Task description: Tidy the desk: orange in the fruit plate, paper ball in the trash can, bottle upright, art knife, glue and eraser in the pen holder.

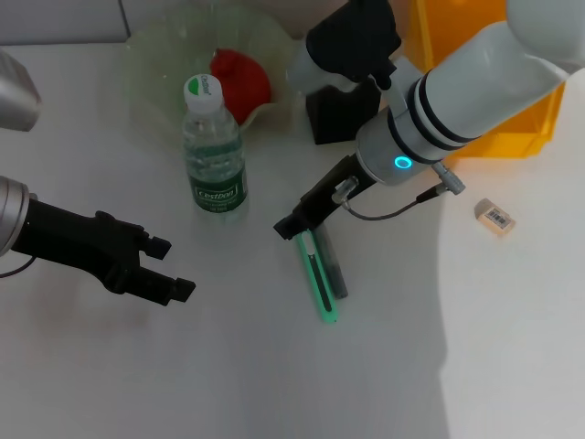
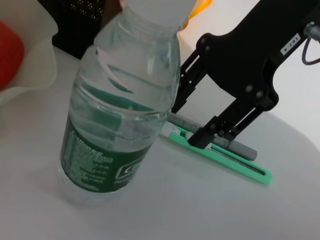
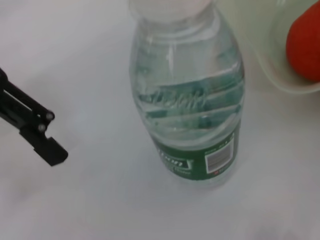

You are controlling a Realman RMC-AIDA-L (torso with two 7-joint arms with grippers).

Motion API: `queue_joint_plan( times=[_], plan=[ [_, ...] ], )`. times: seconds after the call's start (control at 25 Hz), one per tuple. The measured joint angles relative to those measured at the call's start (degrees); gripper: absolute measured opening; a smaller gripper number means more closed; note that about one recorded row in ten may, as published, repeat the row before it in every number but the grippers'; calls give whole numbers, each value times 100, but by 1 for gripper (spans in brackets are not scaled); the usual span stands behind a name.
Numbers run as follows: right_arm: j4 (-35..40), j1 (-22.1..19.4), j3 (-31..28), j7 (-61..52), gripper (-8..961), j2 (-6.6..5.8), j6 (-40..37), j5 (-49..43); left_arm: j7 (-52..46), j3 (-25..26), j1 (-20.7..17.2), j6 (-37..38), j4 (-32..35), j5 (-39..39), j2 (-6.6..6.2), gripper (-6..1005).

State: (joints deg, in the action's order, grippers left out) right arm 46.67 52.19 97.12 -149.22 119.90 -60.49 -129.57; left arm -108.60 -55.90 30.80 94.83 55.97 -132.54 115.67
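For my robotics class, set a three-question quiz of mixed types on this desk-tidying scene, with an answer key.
1. True or false: the bottle lies on its side.
2. The right gripper is lowered at which object? A) eraser B) art knife C) orange
3. Fill in: the orange sits in the ___.

Key: 1 false, it stands upright. 2 B. 3 fruit plate. The left gripper is open, away from everything.

Left gripper (image 1: 171, 268) hovers with jaws apart; right gripper (image 1: 291, 227) reaches low, jaws apart.
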Motion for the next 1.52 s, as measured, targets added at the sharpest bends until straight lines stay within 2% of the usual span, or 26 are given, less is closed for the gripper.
queue_joint_plan(
  times=[0.8, 1.52],
  plan=[
    [-161, -32, 195, 16, 608, -2, 290, 200, -3, 0, -4, -22, -81, 0, 9, 841],
    [-231, 15, 334, -19, 606, -2, 242, 253, -4, 0, -4, -52, -80, 0, 11, 841]
  ],
)
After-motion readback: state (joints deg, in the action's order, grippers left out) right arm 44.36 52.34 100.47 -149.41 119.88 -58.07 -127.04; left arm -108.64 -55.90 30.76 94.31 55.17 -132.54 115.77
